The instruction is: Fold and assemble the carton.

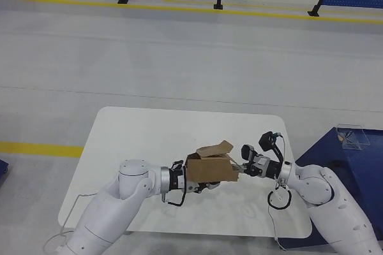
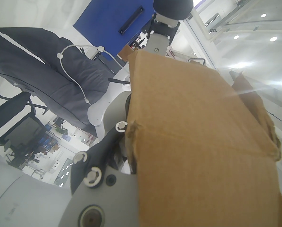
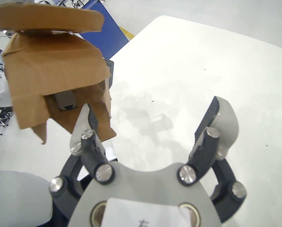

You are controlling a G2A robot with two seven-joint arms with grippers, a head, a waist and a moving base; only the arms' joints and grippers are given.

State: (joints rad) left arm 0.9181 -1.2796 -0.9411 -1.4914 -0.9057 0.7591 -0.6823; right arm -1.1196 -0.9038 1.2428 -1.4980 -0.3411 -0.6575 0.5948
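A brown cardboard carton (image 1: 210,167) is held above the white table (image 1: 140,131), with its top flap (image 1: 215,150) raised and loose flaps hanging below. My left gripper (image 1: 189,182) is shut on the carton's wall. In the right wrist view, one of its dark fingers (image 3: 66,100) lies inside the carton (image 3: 53,67) and the other outside. In the left wrist view the carton (image 2: 197,131) stands right against the gripper. My right gripper (image 3: 150,116) is open at the carton's other side, one fingertip (image 3: 90,116) touching a hanging flap. It also shows from above as the right gripper (image 1: 242,169).
A blue cabinet (image 1: 364,169) stands just off the table's right edge, with a clear plastic holder (image 1: 351,135) on it. Bare tabletop stretches beyond and to the left of the carton. The table's front edge (image 1: 179,231) runs close under both arms.
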